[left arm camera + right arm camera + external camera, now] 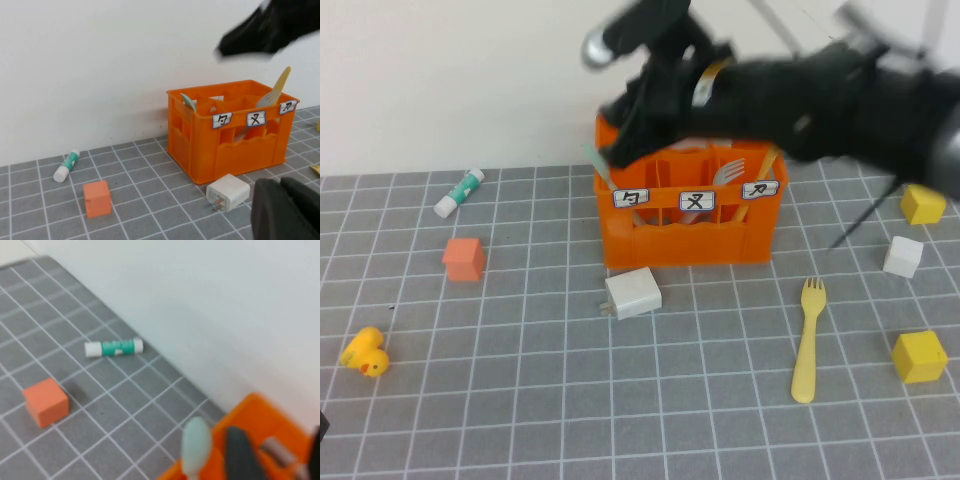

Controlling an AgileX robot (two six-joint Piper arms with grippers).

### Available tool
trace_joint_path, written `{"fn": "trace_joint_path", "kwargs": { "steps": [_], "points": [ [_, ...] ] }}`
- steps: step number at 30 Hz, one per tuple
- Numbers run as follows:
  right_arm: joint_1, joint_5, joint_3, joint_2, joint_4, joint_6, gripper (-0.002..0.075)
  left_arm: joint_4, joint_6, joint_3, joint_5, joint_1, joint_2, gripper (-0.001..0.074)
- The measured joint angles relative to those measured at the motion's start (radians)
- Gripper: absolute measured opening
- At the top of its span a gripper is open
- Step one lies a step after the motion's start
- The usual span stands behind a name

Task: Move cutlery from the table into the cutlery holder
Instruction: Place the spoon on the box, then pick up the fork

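The crate point(688, 232) held a spoon point(196, 446), grey fork point(726, 173) and knife point(274, 91). The right claw point(630, 130) hovered open over its left end. A yellow fork point(807, 343) lay on open table point(520, 400). The left claw point(287, 212), closed, hovered nearby.

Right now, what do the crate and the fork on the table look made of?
Crate: likely molded plastic, orange with a slight sheen, thin walls, cut-out slots. Fork: probably matte plastic, uniform pale yellow, no metallic glint.
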State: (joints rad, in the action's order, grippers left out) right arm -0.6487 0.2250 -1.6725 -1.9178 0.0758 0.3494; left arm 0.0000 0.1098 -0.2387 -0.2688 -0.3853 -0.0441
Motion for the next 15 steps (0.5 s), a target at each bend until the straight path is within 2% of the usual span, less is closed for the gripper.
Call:
{"fn": "trace_joint_path", "kwargs": {
  "steps": [3,5,9,15],
  "points": [
    [0.0,0.109,0.0,0.108,-0.004,0.02,0.0128,0.0,0.019,0.0,-0.005,0.0,0.0,-0.0001],
    [0.0,0.211,0.0,0.188,-0.006,0.02,0.0054,0.0,0.061,0.0,-0.028,0.0,-0.003,-0.0001],
    [0.0,0.426,0.0,0.312,-0.065,-0.021,0.0011,0.0,0.099,-0.002,-0.061,0.0,-0.056,-0.0001],
    [0.0,0.656,0.048,0.353,-0.378,-0.257,0.0,0.0,0.105,-0.06,-0.079,0.0,-0.251,-0.0001]
  ]
}}
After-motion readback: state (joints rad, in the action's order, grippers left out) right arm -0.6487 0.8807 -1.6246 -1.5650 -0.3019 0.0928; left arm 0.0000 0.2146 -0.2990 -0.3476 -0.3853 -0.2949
